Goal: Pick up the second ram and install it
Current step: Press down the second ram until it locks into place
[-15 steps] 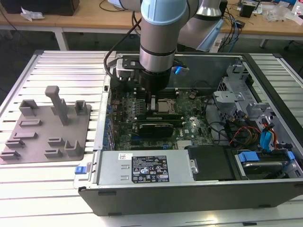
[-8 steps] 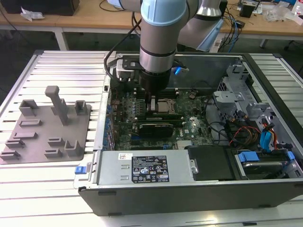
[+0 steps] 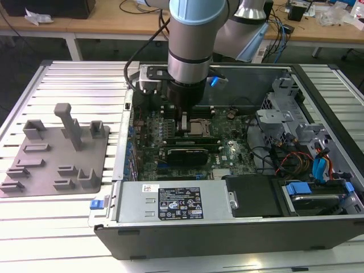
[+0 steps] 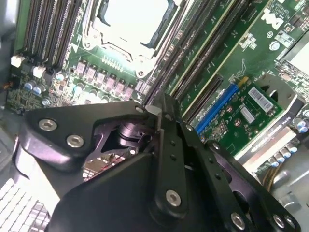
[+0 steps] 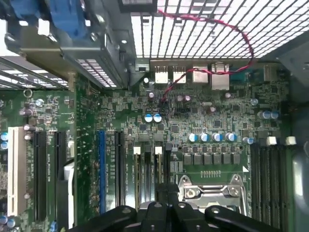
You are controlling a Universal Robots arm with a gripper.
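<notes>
Deep inside the open black tower case (image 3: 227, 239), pressing clenched black gripper tips (image 4: 161, 107) onto long dark memory slots (image 4: 203, 63) beside the metal processor socket (image 4: 130, 19); seating seemingly unfinished.

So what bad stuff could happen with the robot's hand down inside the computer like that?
The gripper is low over the motherboard, beside the CPU socket. If it drifts sideways, it might knock the socket's metal frame. If it presses down off-line, it could strain the RAM slots or the board. Loose cables lie toward the exterior view's right and might snag the arm if it swings that way.
</notes>
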